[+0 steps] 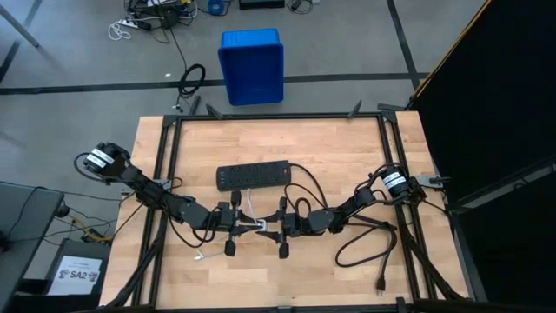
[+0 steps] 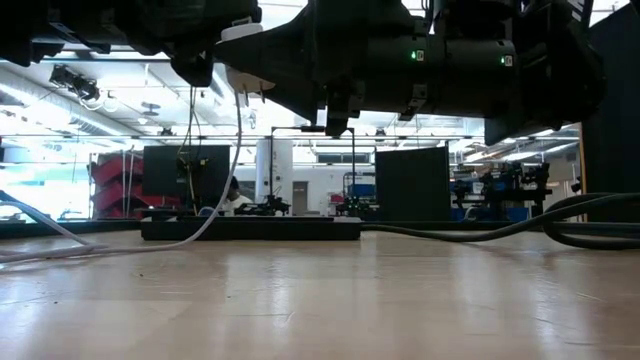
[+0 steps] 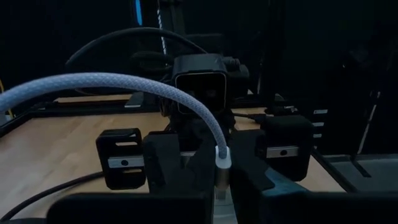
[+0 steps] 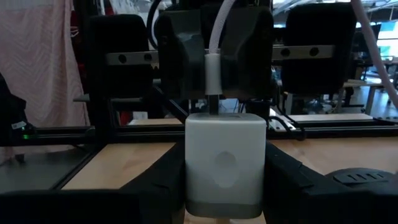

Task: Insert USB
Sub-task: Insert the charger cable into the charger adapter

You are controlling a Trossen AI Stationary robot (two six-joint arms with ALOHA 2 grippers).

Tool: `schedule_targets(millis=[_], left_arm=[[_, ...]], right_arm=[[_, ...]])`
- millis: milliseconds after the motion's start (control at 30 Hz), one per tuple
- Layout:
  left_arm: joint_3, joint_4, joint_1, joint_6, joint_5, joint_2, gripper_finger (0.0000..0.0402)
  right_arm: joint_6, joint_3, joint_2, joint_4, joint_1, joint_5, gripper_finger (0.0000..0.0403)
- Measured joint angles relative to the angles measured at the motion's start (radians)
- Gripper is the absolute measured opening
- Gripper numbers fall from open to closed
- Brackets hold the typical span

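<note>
Both arms meet above the middle of the table. My left gripper [image 1: 250, 228] is shut on the plug end of the USB [image 3: 124, 87], a whitish-grey braided cable. The cable arches away from the plug and hangs down to the table [image 2: 238, 150]. My right gripper [image 1: 273, 228] faces it, shut on a white cube adapter [image 4: 225, 165]. The plug's metal tip [image 4: 213, 104] stands at the adapter's facing side; how far in it sits does not show. My left gripper pinches the USB's plug [image 3: 221, 163], just behind its pale collar, between its two fingers. The fingers lie level and come from the table's left. The plug is clear of the table and points at the adapter. My right gripper pinches the white cube adapter by its two opposite sides [image 4: 194, 171] between its two fingers. The fingers are level and come from the table's right. The adapter is lifted clear of the table, its port side turned toward the plug.
A black power strip [image 1: 252, 176] lies behind the grippers on the wooden table [image 1: 347, 148]. Its thick black cord [image 1: 365, 248] loops over the table's right half. A blue bin [image 1: 251, 65] stands on the floor beyond the far edge.
</note>
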Motion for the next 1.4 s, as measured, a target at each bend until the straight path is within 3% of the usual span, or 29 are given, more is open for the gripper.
schedule_targets(millis=[733, 1133, 1400], left_arm=[[0.002, -0.007, 0.001, 0.006, -0.005, -0.001, 0.0010], [0.000, -0.003, 0.003, 0.024, -0.019, -0.001, 0.0010], [-0.001, -0.004, 0.003, 0.018, -0.020, 0.000, 0.0010]], right_arm=[[0.048, 0.000, 0.002, 0.067, 0.000, -0.011, 0.0118], [0.163, 0.000, 0.002, 0.083, 0.000, 0.067, 0.0118], [0.143, 0.000, 0.002, 0.084, 0.000, 0.098, 0.0118]])
